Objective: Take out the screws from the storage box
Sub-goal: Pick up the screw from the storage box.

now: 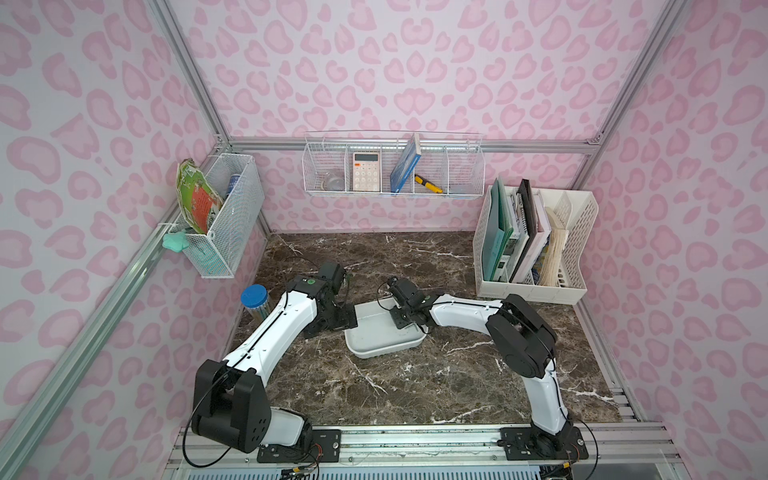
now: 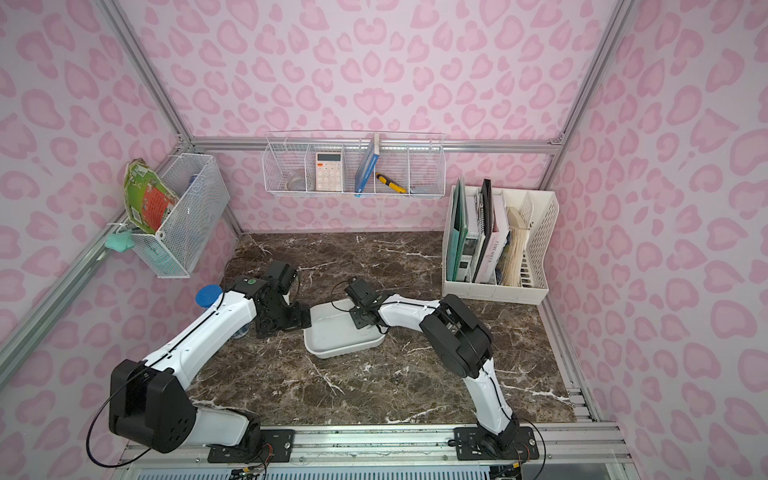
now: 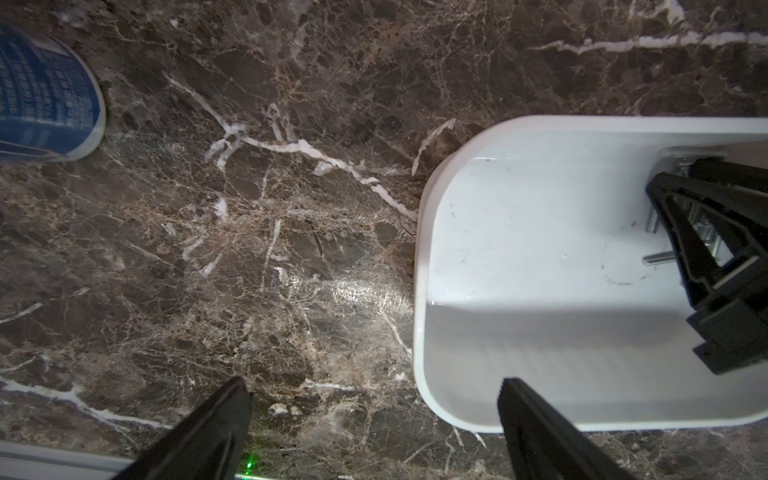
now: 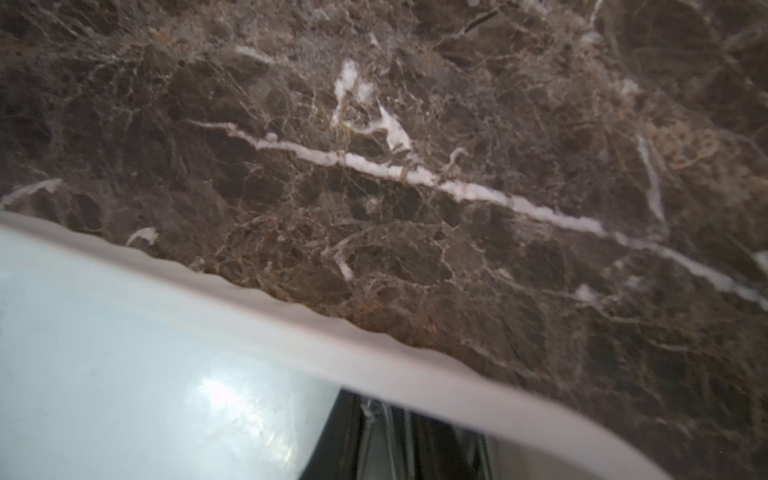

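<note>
The white storage box [image 1: 374,340] [image 2: 332,336] lies mid-table on dark marble. My right gripper [image 1: 405,320] [image 2: 363,320] reaches down into its far right corner. In the left wrist view its black fingers [image 3: 681,232] stand over a small heap of silver screws [image 3: 652,226] on the box floor [image 3: 519,232]. The right wrist view shows the right gripper [image 4: 386,419] narrowed onto several screws [image 4: 374,432], just behind the box rim [image 4: 291,332]. My left gripper [image 1: 338,322] [image 3: 374,386] hangs open and empty at the box's left end, one finger over the marble and one over the box.
A blue-lidded jar [image 1: 254,297] [image 3: 41,108] stands left of the left arm. A white file organizer [image 1: 536,245] with books sits at the back right. Wire baskets hang on the back wall [image 1: 392,166] and the left wall [image 1: 220,216].
</note>
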`<move>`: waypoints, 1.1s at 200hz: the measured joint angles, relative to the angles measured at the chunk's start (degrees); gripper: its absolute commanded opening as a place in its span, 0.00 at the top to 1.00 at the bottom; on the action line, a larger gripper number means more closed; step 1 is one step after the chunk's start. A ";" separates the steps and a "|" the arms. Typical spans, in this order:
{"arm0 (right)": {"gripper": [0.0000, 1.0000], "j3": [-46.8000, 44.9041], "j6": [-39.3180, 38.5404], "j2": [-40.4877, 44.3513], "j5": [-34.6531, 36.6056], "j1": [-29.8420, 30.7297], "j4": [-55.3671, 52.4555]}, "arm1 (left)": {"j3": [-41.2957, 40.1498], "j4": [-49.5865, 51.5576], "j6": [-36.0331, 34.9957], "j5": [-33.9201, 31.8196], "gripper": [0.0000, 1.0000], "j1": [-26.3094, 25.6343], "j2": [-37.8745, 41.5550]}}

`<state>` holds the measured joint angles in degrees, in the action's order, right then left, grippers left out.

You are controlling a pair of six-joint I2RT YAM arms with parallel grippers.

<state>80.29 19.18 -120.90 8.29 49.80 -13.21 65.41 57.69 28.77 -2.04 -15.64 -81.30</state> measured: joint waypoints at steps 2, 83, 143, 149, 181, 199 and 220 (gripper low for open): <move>0.84 0.07 0.02 0.00 -0.02 0.00 -0.02 | -0.04 -0.02 -0.02 0.09 0.03 0.00 0.02; 0.88 1.53 0.07 1.22 -1.68 0.07 -2.25 | -0.83 -1.09 -0.04 2.80 0.05 0.00 0.48; 0.83 1.62 0.02 1.16 -1.46 0.11 -4.44 | -0.83 -1.27 -0.04 3.06 0.05 0.00 -0.20; 0.83 1.64 0.02 0.92 -1.46 0.11 -4.55 | -0.83 -1.27 -0.04 3.06 0.05 0.00 -0.33; 0.80 2.05 0.00 -0.07 -1.05 0.15 -3.69 | -0.70 -1.25 -0.04 3.06 0.06 0.04 -1.31; 0.80 2.43 -0.44 -0.63 -0.72 0.24 -3.06 | -0.59 -1.16 -0.04 3.08 0.06 0.04 -1.68; 0.86 2.80 -0.48 -1.14 0.00 0.22 -2.67 | -0.50 -1.01 -0.04 3.08 0.06 0.04 -1.84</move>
<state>83.09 18.70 -122.04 8.29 50.02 -15.88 64.90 56.69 28.73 1.04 -15.59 -83.13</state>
